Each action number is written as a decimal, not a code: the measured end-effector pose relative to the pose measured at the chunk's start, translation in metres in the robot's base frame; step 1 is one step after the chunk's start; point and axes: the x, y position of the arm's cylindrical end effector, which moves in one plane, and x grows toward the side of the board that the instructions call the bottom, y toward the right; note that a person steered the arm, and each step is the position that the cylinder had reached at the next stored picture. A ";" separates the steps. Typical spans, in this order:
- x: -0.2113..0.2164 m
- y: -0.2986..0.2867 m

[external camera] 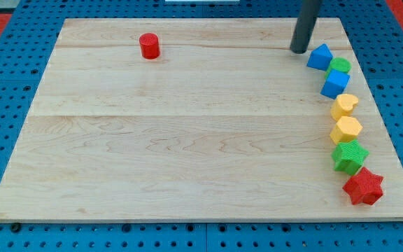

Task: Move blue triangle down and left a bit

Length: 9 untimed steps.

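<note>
The blue triangle (320,57) lies near the view's top right of the wooden board (187,126). My tip (299,50) stands just to its left, a small gap apart. Right of the triangle sits a green round block (341,66), and below that a blue cube-like block (335,84).
A column of blocks runs down the view's right edge: a yellow heart (344,106), a yellow hexagon (346,129), a green star-like block (349,155) and a red star (363,187). A red cylinder (150,46) stands at the top left. A blue pegboard surrounds the board.
</note>
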 end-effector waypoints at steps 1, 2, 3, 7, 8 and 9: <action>0.000 -0.007; -0.077 -0.004; -0.097 0.032; -0.004 0.075; 0.038 0.055; 0.049 0.041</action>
